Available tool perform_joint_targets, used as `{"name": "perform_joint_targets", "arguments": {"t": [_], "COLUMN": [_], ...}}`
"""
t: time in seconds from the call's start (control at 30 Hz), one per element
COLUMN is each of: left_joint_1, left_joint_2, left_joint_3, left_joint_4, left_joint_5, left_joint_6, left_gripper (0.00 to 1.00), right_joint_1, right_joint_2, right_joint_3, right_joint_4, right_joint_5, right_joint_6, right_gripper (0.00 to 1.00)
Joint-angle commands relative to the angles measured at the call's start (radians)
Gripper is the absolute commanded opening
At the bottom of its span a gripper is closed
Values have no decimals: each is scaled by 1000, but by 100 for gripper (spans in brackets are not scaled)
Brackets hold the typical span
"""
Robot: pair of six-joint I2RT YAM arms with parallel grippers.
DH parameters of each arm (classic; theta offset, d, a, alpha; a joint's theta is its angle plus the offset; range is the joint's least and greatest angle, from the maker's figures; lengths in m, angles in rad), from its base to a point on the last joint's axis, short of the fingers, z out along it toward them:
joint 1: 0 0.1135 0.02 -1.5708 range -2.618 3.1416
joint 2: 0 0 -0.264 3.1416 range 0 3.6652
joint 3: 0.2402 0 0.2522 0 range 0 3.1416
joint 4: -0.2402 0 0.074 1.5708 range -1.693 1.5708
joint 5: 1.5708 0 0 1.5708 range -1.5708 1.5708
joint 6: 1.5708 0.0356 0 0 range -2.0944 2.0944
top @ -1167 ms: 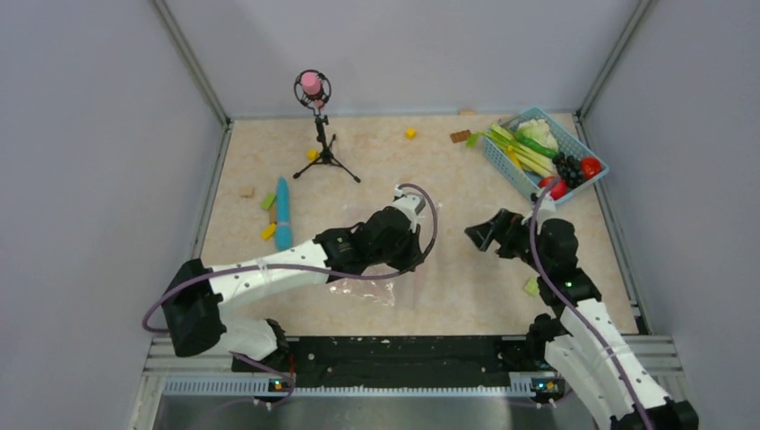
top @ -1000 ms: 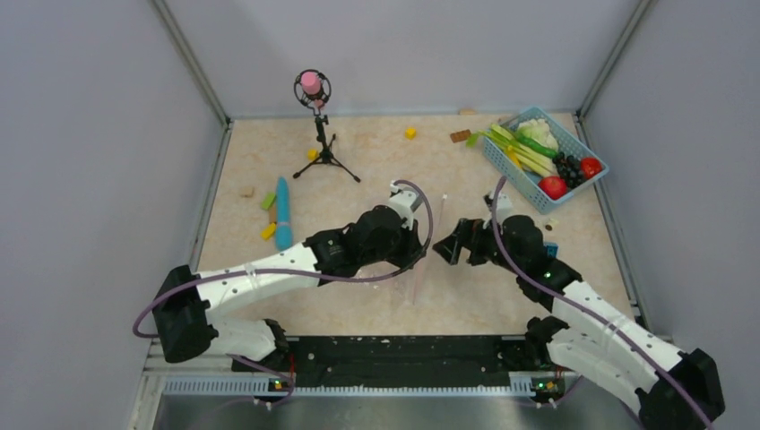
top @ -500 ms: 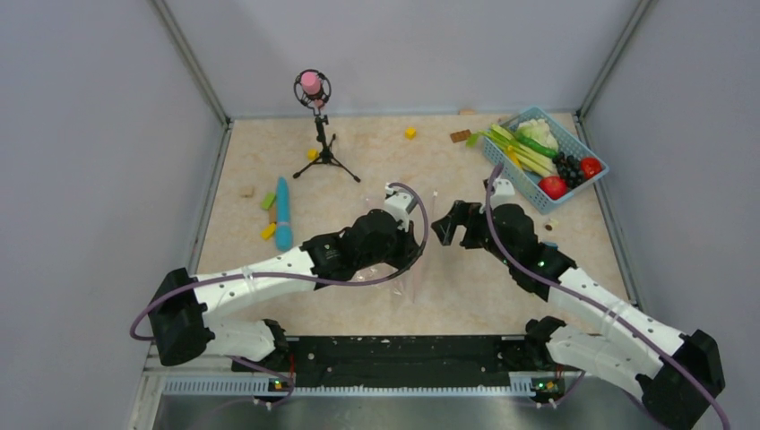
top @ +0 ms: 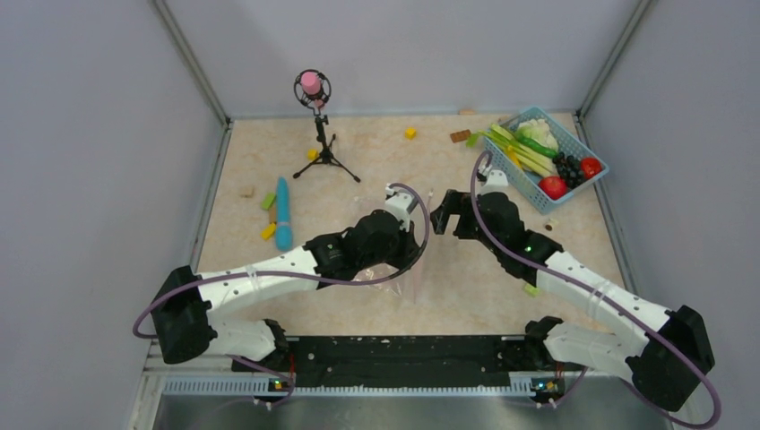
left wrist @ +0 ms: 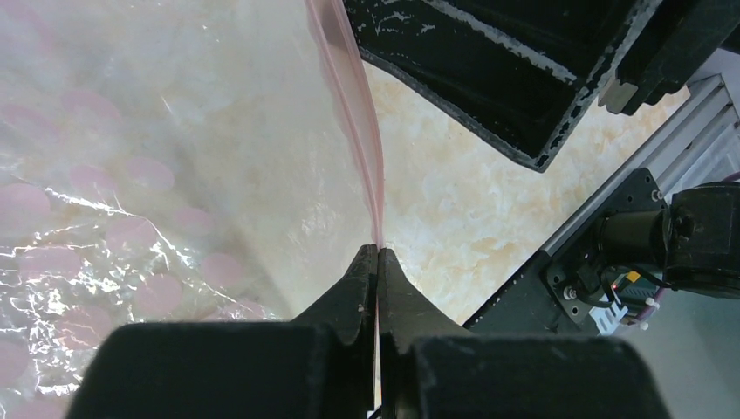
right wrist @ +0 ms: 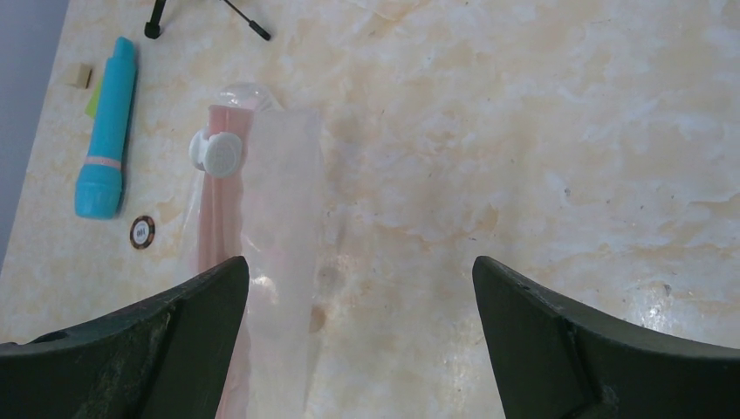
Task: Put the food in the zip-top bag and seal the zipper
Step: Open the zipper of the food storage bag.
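Note:
The clear zip-top bag (left wrist: pixel 166 166) hangs from my left gripper (left wrist: pixel 377 254), which is shut on the pink zipper (left wrist: pixel 356 109) strip. From above, the bag (top: pixel 414 285) stands on edge beside the left gripper (top: pixel 408 255). My right gripper (top: pixel 442 218) is open just right of the bag's far end. In the right wrist view the bag (right wrist: pixel 284 209) and its white slider (right wrist: pixel 216 153) lie ahead and left of the open right gripper (right wrist: pixel 360 272), with nothing between the jaws. The food, a red fruit (top: pixel 553 186), a cauliflower (top: pixel 536 133) and grapes (top: pixel 566 167), is in the blue basket (top: pixel 507 166).
A microphone on a tripod (top: pixel 314 94) stands at the back left. A blue cylinder (top: pixel 283 211) and small blocks (top: pixel 268 231) lie on the left. A yellow block (top: pixel 410 133) and a brown block (top: pixel 460 136) sit near the back; a green block (top: pixel 531 288) lies under the right arm.
The right arm has swung left from near the basket until its open gripper is beside the bag. The left gripper has raised the bag's zipper edge off the table.

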Motion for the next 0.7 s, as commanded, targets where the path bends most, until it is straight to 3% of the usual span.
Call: {"name": "perform_joint_targets", "arguments": {"t": [0.0, 0.37, 0.67], "left_joint_1": [0, 0, 0], "left_joint_2": [-6, -9, -7], "left_joint_3": [19, 16, 10], "left_joint_4": [37, 31, 34], "left_joint_5": [-35, -58, -62], "left_joint_6": [-10, -20, -29], "left_gripper": [0, 0, 0], "right_joint_1": [19, 20, 21], "right_joint_2": [-14, -82, 4], "right_joint_3": [55, 21, 45], "right_joint_4": [-7, 55, 1], "right_joint_5": [21, -88, -11], "right_joint_6": [-7, -45, -38], "right_gripper": [99, 99, 99]}}
